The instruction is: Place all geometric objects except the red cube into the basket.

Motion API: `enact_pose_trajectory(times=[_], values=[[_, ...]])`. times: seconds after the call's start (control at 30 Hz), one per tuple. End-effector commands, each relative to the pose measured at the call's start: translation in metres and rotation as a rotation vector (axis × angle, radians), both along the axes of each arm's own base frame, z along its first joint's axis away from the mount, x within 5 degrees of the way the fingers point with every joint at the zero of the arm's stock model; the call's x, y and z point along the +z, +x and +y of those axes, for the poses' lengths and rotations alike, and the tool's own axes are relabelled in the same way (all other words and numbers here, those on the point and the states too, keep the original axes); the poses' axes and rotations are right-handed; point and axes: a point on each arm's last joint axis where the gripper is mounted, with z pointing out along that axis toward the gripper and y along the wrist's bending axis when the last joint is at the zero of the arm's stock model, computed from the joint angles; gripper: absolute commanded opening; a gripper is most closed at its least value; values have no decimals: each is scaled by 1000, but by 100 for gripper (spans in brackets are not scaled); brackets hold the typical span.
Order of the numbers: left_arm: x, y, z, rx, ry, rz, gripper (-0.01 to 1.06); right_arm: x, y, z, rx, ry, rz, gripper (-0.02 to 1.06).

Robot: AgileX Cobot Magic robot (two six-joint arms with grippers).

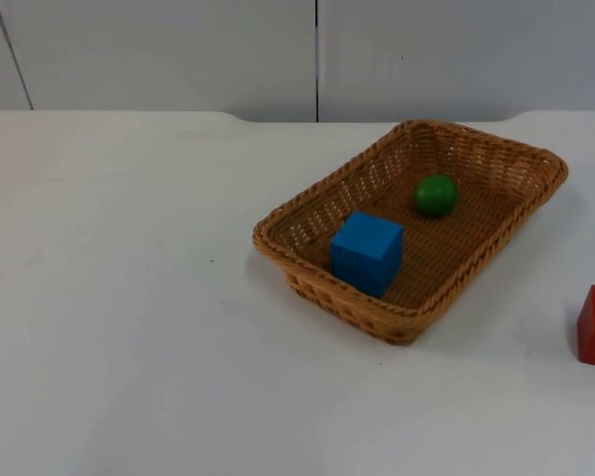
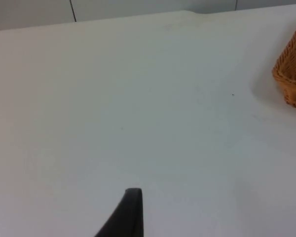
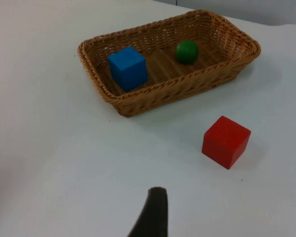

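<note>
No text, label, brand, number or sign can be read anywhere. The basket [image 1: 278,230], the blue cube [image 1: 366,252], the green ball [image 1: 435,195] and the red cube [image 3: 226,141] have plain surfaces with no writing on them. The white table [image 1: 119,297] and the grey partition wall [image 1: 178,50] also carry no marking that can be read.
</note>
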Motion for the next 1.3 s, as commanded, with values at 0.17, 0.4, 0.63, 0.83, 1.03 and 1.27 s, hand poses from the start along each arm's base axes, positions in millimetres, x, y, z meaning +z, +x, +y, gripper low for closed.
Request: enact_pose_trajectory(times=[0.17,0.4,0.63,0.83,1.03,1.27], values=[[-1,0,0,7,-3,-2,105,1,0,0,-4,6,-10,75],[-1,0,3,55,-17,3,105,0,2,-3,-56,17,-2,104],[-1,0,3,54,-16,3,105,0,2,-4,-57,10,-5,105],[-1,0,3,54,-16,3,105,0,2,-4,-57,10,-5,105],[-1,0,3,54,-16,3,105,0,2,-4,-57,10,-5,105],[-1,0,3,54,-16,3,105,0,2,-4,-72,10,-5,105]])
